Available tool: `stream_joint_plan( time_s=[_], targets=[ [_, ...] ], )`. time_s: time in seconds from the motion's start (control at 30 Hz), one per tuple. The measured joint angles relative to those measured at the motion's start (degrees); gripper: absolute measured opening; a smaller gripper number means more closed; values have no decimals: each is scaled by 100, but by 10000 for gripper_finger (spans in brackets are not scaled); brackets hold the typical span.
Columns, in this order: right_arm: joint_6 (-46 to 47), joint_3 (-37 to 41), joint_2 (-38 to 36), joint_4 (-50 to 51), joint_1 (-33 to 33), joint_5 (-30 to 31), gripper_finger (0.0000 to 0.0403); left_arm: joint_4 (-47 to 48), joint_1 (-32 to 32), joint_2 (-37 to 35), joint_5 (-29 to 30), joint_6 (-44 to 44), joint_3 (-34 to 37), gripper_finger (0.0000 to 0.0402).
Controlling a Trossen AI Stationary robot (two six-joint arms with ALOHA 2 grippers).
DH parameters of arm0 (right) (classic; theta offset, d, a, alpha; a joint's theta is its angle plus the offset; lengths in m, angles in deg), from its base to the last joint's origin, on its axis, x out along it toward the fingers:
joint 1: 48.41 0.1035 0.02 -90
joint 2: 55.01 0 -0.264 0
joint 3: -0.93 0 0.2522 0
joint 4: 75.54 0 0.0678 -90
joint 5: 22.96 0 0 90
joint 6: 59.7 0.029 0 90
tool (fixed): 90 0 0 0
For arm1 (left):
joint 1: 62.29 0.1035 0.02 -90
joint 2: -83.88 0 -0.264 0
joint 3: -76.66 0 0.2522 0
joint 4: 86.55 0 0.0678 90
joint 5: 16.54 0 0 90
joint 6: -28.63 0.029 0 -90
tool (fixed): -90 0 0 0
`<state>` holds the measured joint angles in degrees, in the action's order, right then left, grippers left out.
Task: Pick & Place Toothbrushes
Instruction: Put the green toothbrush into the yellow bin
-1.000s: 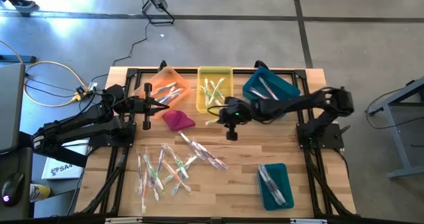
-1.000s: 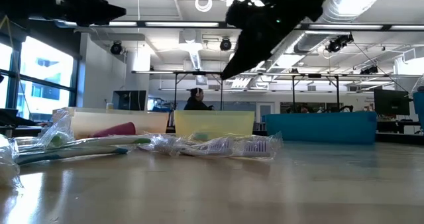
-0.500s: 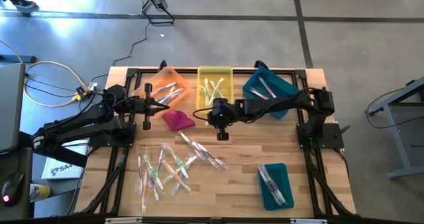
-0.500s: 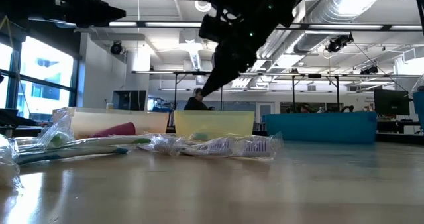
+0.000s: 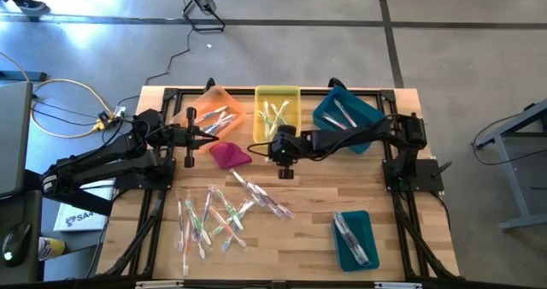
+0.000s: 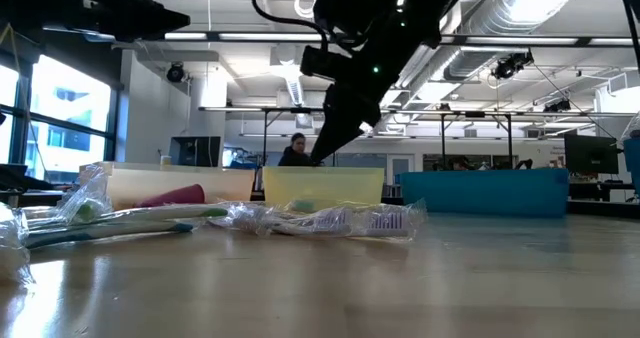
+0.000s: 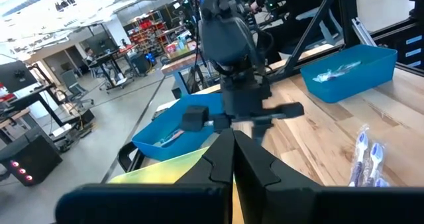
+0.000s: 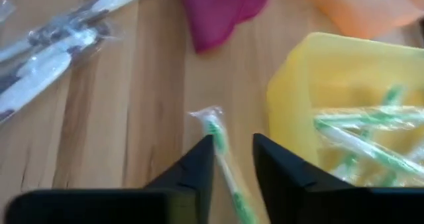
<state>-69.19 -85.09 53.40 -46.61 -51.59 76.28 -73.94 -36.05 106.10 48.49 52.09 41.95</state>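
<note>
Room: a big hall with ceiling lights and desks is seen behind the table in the low view; a person (image 6: 297,150) is seen far back.
Table (image 5: 308,229): a wooden top is seen from above, with a grey floor around it.
Bins: an orange bin (image 5: 215,114), a yellow bin (image 5: 277,114) and a tilted teal bin (image 5: 346,114) are lined up along the far edge; a second teal bin (image 5: 354,238) is set near the front right corner.
Toothbrushes in bins: wrapped brushes are seen in all four bins; green ones are in the yellow bin.
Loose toothbrushes (image 5: 214,216): a pile of wrapped brushes is spread on the wood at the front left, well apart from the bins.
Green toothbrush (image 8: 222,154): one wrapped green brush is seen between the right fingers, just beside the yellow bin's near wall; whether it is touched by them cannot be told.
Cloth (image 5: 229,156): a magenta lump is laid on the wood just in front of the orange bin.
Right gripper (image 5: 263,149): it is held low over the table at the front edge of the yellow bin, with the arm stretched across from the right side. Its fingers (image 8: 192,168) are set a little apart, with a gap on each side of the green brush.
Left gripper (image 5: 214,137): it is held above the table between the orange bin and the cloth. Its fingers (image 7: 222,161) are pressed together, and nothing is held.
</note>
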Motion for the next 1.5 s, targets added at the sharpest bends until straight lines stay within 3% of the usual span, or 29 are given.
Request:
stream_joint_plan(
  time_s=[0.2, 0.4, 0.9, 1.07, 1.5],
  targets=[
    [-236, -1, 307, -182, 67, -280, 179, 2, 1, 2, -1, 2, 0, 0],
    [-237, 1, 530, -575, 0, -188, 198, 32, 3, 2, 1, 2, 1, 0],
    [-132, 3, 838, -536, -142, -234, 170, 132, 2, 2, 1, 17, 2, 0],
    [-129, 5, 849, -504, -146, -531, 147, 131, 2, 2, 0, 22, 2, 0],
    [-88, -11, 970, -511, -147, -638, 82, 130, 2, 2, 0, 14, 2, 0]
  ],
)
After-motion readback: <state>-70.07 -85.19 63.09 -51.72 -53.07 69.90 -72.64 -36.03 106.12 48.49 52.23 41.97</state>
